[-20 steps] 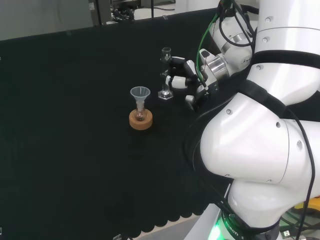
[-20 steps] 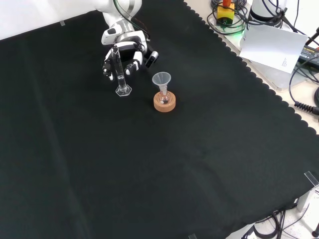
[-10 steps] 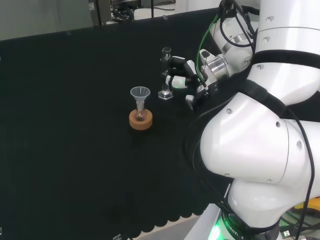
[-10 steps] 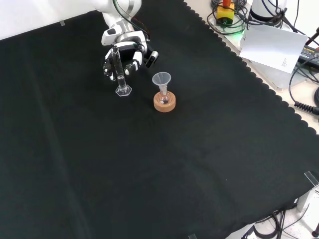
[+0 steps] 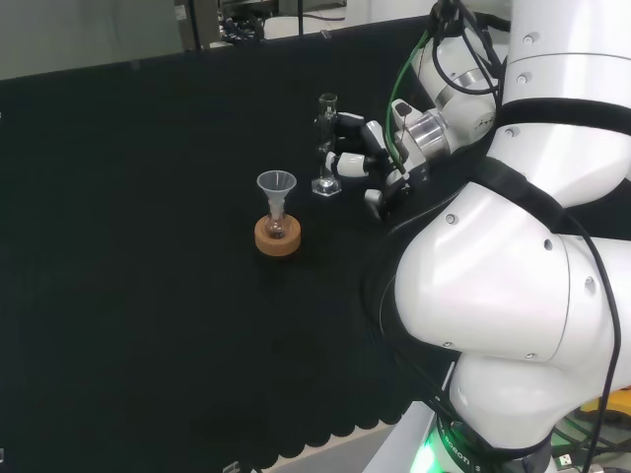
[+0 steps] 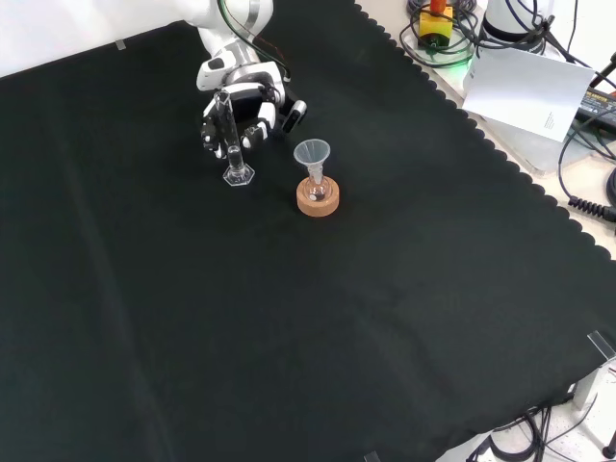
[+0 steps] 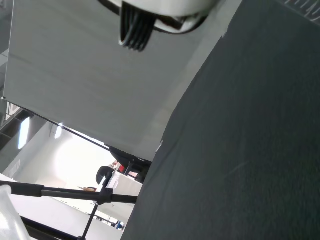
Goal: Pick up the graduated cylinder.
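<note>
**Cylinder upright within the curl of the fingers, base on the cloth**

The graduated cylinder (image 6: 230, 138) stands upright on the worktop (image 6: 385, 318), its long axis vertical and its hexagonal foot apparently resting on the black cloth. The hand (image 6: 243, 104) lies directly behind it in the front view, and to its right in the head view, at mid-height of the tube. The fingers (image 5: 347, 161) are curled around the tube from that side; whether every one of them actually touches the glass cannot be settled, since the cylinder is clear and thin. In this judgement the coming move is a straight vertical lift, along the tube's axis.

The head view shows the cylinder (image 5: 324, 148) and hand (image 5: 377, 158) side by side, with the fingers reaching across. The front view shows the tube crossing in front of the palm.

A cork ring (image 6: 318, 198) bearing a small flask and a funnel (image 6: 312, 154) stands near the cylinder, apart from it.
</note>
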{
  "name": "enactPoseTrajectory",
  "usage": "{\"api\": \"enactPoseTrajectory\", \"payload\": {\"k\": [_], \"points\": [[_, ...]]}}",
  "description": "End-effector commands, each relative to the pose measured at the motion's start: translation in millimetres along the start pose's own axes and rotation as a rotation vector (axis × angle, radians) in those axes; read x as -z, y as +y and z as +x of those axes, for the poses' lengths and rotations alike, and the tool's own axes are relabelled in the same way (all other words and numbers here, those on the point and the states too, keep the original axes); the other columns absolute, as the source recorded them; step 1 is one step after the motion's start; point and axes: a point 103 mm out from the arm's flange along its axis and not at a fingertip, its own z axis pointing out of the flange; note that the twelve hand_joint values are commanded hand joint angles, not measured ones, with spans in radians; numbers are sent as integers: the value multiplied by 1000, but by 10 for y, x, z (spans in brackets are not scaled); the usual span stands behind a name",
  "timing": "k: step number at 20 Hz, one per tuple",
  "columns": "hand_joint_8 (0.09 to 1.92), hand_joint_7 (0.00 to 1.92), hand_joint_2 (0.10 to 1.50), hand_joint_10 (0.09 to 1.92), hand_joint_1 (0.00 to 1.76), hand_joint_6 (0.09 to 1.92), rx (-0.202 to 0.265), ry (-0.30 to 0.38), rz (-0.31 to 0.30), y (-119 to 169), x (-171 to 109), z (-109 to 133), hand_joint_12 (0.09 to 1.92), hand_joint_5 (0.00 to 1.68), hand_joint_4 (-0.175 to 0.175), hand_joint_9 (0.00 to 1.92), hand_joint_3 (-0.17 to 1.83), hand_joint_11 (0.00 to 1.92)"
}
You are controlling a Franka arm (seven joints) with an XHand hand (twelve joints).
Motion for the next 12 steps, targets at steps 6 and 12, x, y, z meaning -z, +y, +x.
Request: {"api": "enactPoseTrajectory", "payload": {"k": [6, 12], "points": [[451, 913, 757, 129, 1187, 558, 2, 9, -7, 8, 34, 36, 941, 724, -3, 1174, 654, 950], [424, 831, 740, 100, 1171, 575, -2, 10, -13, 21, 76, 16, 958, 689, 4, 1126, 660, 891]]}}
